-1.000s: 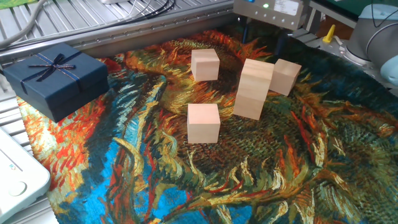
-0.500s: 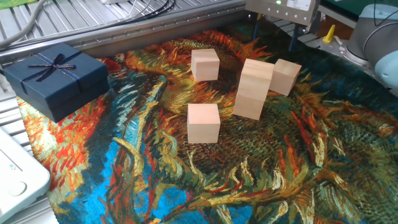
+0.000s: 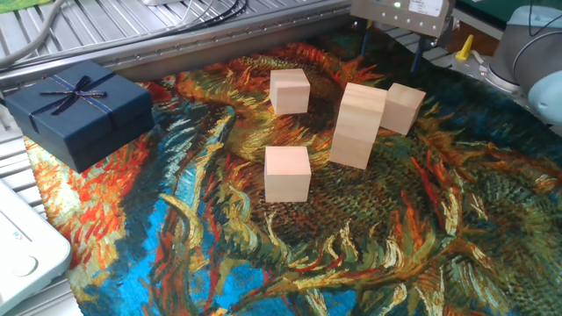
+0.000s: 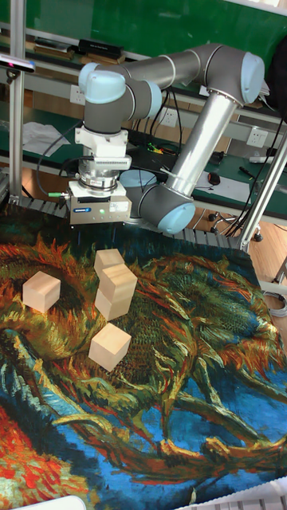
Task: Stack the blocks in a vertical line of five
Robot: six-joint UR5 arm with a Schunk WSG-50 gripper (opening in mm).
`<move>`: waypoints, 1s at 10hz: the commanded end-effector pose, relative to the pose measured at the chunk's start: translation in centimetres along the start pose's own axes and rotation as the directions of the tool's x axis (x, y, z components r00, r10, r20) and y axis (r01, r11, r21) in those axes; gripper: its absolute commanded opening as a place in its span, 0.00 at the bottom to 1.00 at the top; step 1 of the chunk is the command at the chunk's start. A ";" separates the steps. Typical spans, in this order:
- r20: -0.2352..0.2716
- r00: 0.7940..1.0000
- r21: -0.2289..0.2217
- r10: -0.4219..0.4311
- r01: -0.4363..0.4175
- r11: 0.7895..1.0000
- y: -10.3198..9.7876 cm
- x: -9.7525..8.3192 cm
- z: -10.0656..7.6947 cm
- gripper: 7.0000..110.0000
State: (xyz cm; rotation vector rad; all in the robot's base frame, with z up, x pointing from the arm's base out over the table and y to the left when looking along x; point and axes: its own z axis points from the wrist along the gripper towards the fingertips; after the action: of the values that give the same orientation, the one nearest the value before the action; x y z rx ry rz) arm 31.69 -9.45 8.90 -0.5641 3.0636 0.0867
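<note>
Five pale wooden blocks rest on the painted cloth. Two form a slightly twisted stack [image 3: 358, 125] [image 4: 116, 291]. Single blocks lie to its left [image 3: 290, 91] [image 4: 41, 291], in front of it [image 3: 288, 173] [image 4: 110, 346], and right beside it on the right [image 3: 403, 108] [image 4: 108, 260]. My gripper [image 3: 391, 48] [image 4: 99, 228] hangs above the cloth's far edge, behind the stack and the right block. Its fingers [image 3: 417, 54] are spread wide with nothing between them, and it touches no block.
A dark navy gift box [image 3: 79, 110] with a ribbon bow sits at the cloth's left edge. A white device [image 3: 22, 250] lies at the lower left corner. Metal rails and cables [image 3: 176, 22] run behind the cloth. The arm's grey joints [image 4: 163, 203] stand beyond the far edge.
The gripper has shifted to the right and slightly up along the far edge, still open. No block has moved.
</note>
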 end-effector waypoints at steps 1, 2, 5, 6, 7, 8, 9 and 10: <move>0.022 0.999 -0.011 0.030 -0.029 1.000 0.3 -0.5 -0.1 0.79; 0.038 0.999 -0.009 0.036 -0.036 0.999 0.2 -0.9 -0.1 0.79; 0.100 0.993 -0.004 0.063 -0.063 0.998 0.5 -1.6 0.7 0.79; 0.088 0.994 0.008 0.066 -0.067 0.998 0.9 -0.4 1.4 0.79; 0.069 0.995 0.017 0.070 -0.071 0.997 1.2 0.7 1.5 0.79; 0.052 0.995 0.016 0.082 -0.083 0.996 2.1 1.5 1.3 0.79; 0.040 0.995 0.002 0.089 -0.089 0.996 3.0 2.0 1.2 0.79; 0.027 0.996 -0.003 0.080 -0.080 0.997 3.6 2.4 1.4 0.79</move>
State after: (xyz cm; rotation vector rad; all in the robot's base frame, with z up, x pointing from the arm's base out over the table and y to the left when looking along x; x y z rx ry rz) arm 29.70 -7.99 7.73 -0.4511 3.0445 0.0801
